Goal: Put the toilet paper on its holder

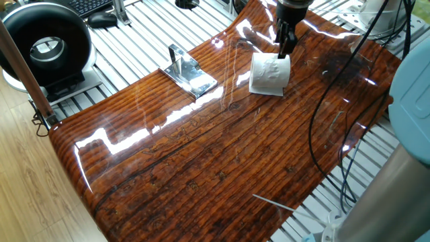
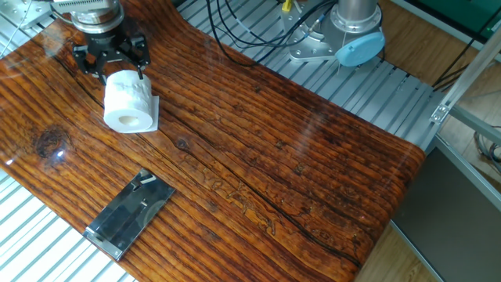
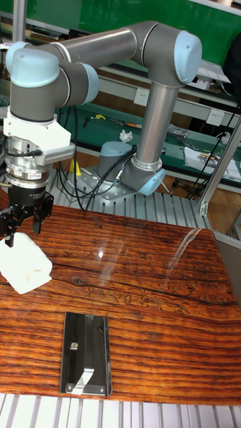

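In one fixed view you see the small white roll of embossed tissue point(image 1: 271, 74) lying on its side on the glossy, ridged dark wood tabletop point(image 1: 222, 154), a loose sheet flat beneath it. The black two-finger gripper point(image 1: 285, 46) hangs right at the roll's far end, its fingers seen edge-on, so from here you cannot tell their spread. The shiny chrome stand point(image 1: 190, 74), a flat oblong plate with a short bent upright bar, sits well apart from the roll. A large black ring-shaped device point(image 1: 46, 47) stands off the table on the slatted metal bench.

In the other fixed view the gripper point(image 2: 110, 66) shows its jaws spread apart, fingertips straddling the back of the toilet paper point(image 2: 129, 102), whose hollow core faces you. The holder point(image 2: 129, 213) lies nearer the table's edge.

In the tall fixed view the grey jointed arm reaches over; the gripper point(image 3: 23, 227) is spread just above the roll point(image 3: 25, 263), with the holder point(image 3: 85, 353) near the front edge.
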Controlling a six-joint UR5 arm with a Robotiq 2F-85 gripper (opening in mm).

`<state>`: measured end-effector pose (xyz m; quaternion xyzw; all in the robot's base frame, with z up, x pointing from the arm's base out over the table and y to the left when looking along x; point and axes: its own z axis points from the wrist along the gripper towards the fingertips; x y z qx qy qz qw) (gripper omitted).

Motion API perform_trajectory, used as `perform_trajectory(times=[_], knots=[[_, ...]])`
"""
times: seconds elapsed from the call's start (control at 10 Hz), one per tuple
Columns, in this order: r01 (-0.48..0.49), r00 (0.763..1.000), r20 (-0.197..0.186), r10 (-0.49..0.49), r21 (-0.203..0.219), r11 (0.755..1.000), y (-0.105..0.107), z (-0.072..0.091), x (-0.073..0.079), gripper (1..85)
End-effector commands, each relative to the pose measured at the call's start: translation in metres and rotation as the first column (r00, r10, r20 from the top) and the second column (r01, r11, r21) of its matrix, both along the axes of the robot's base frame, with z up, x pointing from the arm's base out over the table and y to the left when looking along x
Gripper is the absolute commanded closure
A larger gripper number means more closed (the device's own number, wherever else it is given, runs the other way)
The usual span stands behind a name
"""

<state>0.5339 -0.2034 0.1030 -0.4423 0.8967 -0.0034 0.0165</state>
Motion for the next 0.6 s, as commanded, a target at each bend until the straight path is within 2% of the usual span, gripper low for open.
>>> perform_trajectory(times=[0.0,0.5], knots=[[0.0,1.0,0.009,0.0,0.001,1.0,-0.001,-0.006,0.003,16.3],[0.003,1.0,0.0,-0.003,-0.04,0.999,-0.013,-0.01,0.0,18.0]])
